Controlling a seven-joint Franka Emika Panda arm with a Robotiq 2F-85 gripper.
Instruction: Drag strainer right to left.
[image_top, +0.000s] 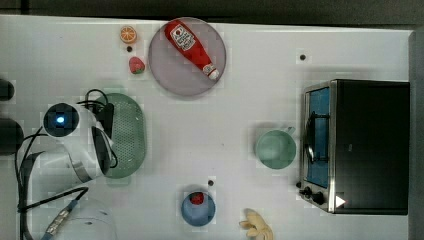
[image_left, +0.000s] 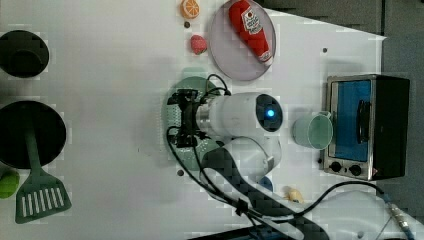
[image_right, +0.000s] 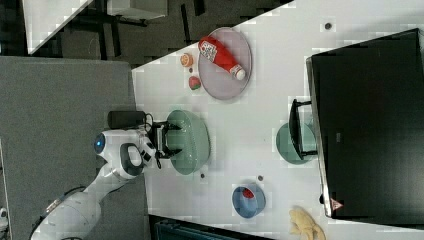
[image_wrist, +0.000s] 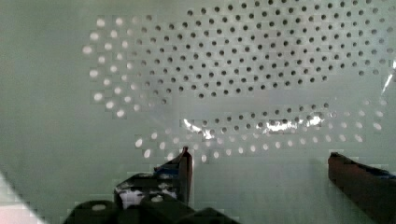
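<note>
While the claw (image_wrist: 259, 163) (spread) overhangs the strainer (image_top: 127, 135), plate (image_top: 165, 70) nearby.

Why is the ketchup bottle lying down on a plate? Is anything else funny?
The ketchup bottle lies on its side across the grey plate, not standing, which looks odd. Nothing looks spilled or broken. The strainer sits flat on the table under the open pincer.
</note>
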